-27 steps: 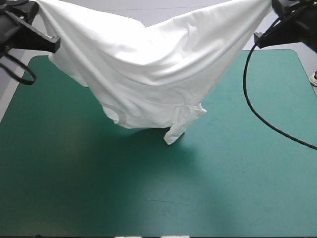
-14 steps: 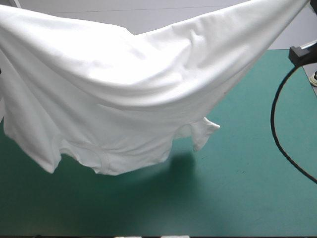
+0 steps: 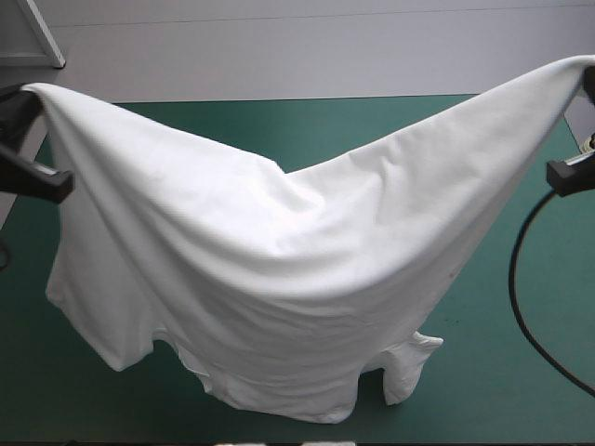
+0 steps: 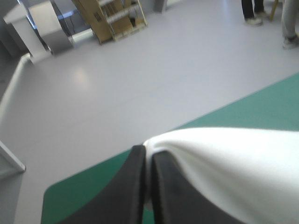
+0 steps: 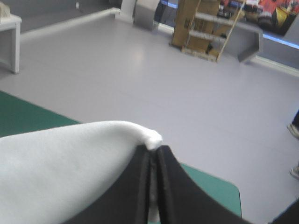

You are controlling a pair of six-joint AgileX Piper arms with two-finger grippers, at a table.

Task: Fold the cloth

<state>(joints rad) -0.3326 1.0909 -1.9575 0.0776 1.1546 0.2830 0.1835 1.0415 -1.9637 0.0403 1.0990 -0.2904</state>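
The white T-shirt (image 3: 279, 269) hangs in the air, stretched between both arms and sagging in the middle. Its lower hem and one sleeve (image 3: 409, 362) dangle near the table's front edge. My left gripper (image 4: 147, 154) is shut on one top corner of the T-shirt (image 4: 233, 168), high at the table's left side. At the right side my right gripper (image 5: 153, 151) is shut on the other corner of the T-shirt (image 5: 60, 168). In the high view both grippers show at the picture's edges, with the cloth over their tips.
The teal-green table (image 3: 521, 372) shows behind and to the right of the hanging shirt. A strip of the cover (image 4: 88, 186) lies below the left gripper, and another (image 5: 23, 116) below the right one.
Both arms have carried the stretched T-shirt toward the table's front edge. The hem and sleeve now hang nearer the front than earlier.
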